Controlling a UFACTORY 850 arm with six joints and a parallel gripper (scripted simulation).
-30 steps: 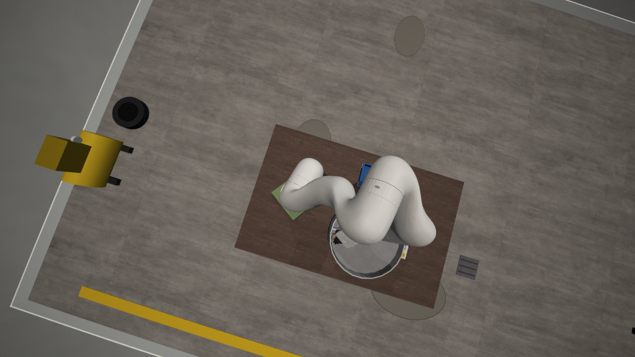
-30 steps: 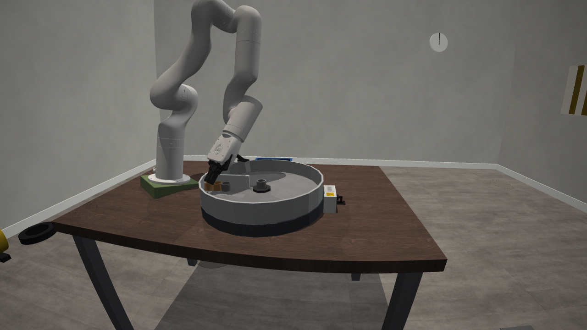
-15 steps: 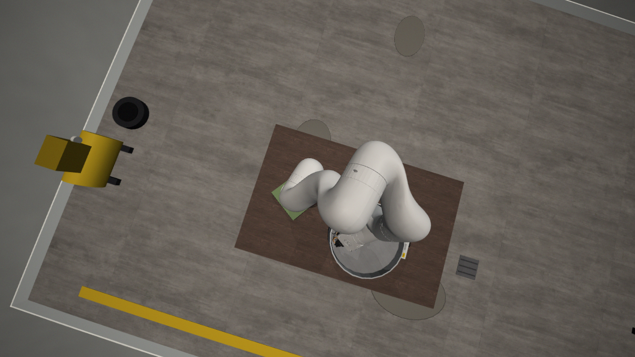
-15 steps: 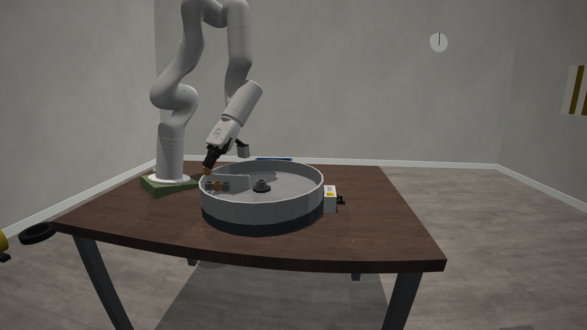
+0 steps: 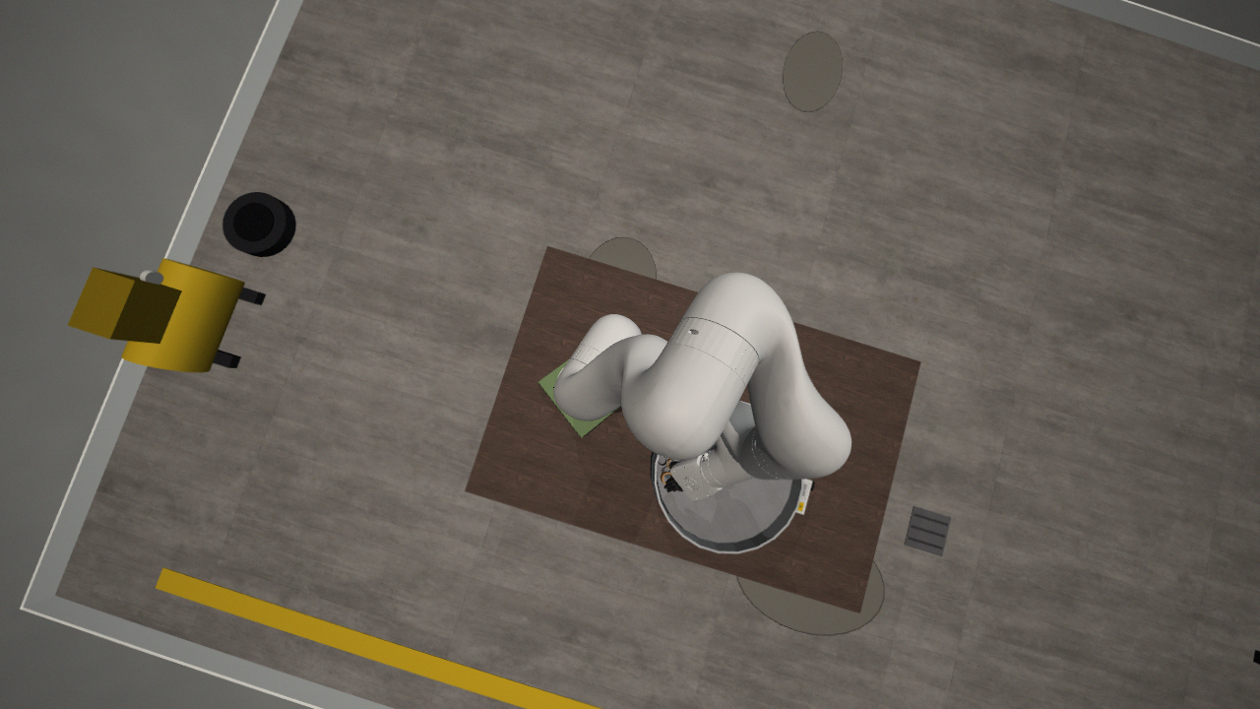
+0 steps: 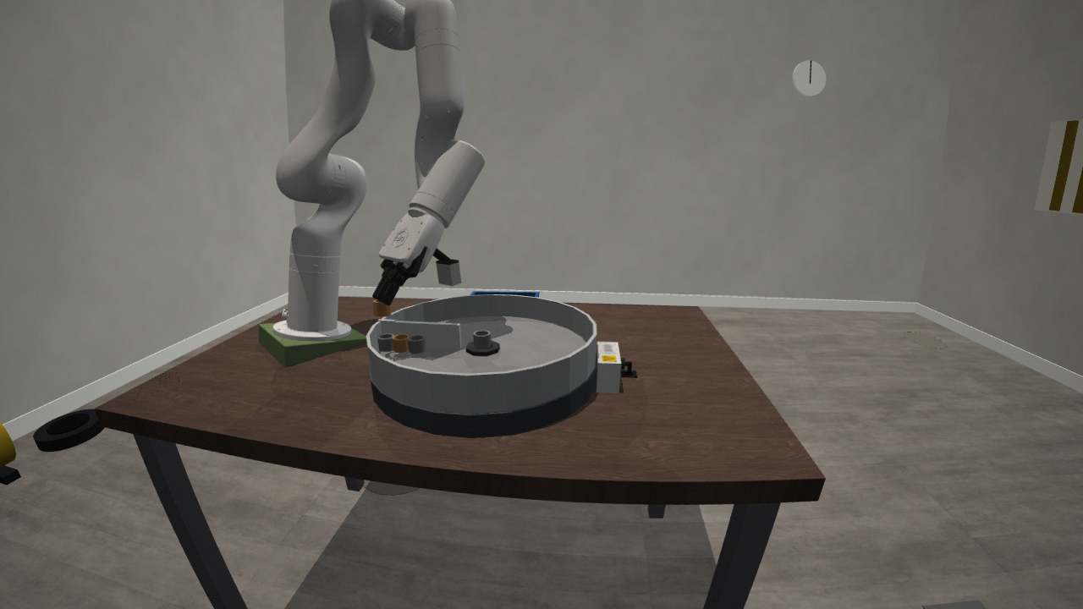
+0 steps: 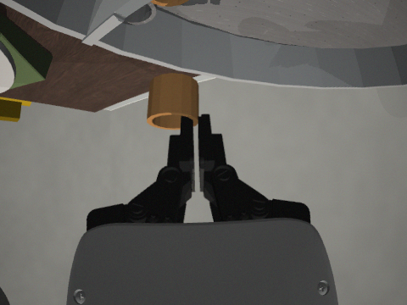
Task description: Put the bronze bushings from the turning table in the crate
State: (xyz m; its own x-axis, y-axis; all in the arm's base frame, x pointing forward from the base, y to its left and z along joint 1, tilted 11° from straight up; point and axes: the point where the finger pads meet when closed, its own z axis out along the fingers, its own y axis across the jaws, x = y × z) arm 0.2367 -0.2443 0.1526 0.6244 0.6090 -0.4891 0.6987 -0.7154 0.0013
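A bronze bushing (image 5: 664,475) (image 6: 382,308) (image 7: 173,95) hangs in the air at the pincer (image 5: 671,483) (image 6: 384,298) (image 7: 195,131), near the rim of the turning table (image 5: 730,549) (image 6: 484,390) (image 7: 254,59). The pincer is drawn in narrow, pinching the bushing by its wall, one finger at the open end's inside and the other outside.

Within the turning table, another bronze bushing (image 6: 400,343) (image 7: 170,2) stands between two steel bushings (image 6: 385,342), in a row beside a thin divider (image 6: 439,333) (image 7: 102,30). A grey hub (image 6: 482,340) with a dark foot rises nearer the middle.

Behind the turning table, a blue crate (image 6: 505,293) shows only its upper edge; its inside cannot be seen. A white box (image 5: 803,497) (image 6: 607,369) sits beside the turning table on the brown surface (image 5: 572,476) (image 6: 303,408) (image 7: 85,76). The arm (image 5: 730,353) (image 6: 439,68) stands on a green wedge (image 5: 582,429) (image 6: 284,353) (image 7: 31,69).

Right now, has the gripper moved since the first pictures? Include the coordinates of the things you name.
Yes. The gripper (image 5: 670,485) (image 6: 383,301) (image 7: 195,131) moved up, above the round wall (image 6: 484,390) in the exterior view.
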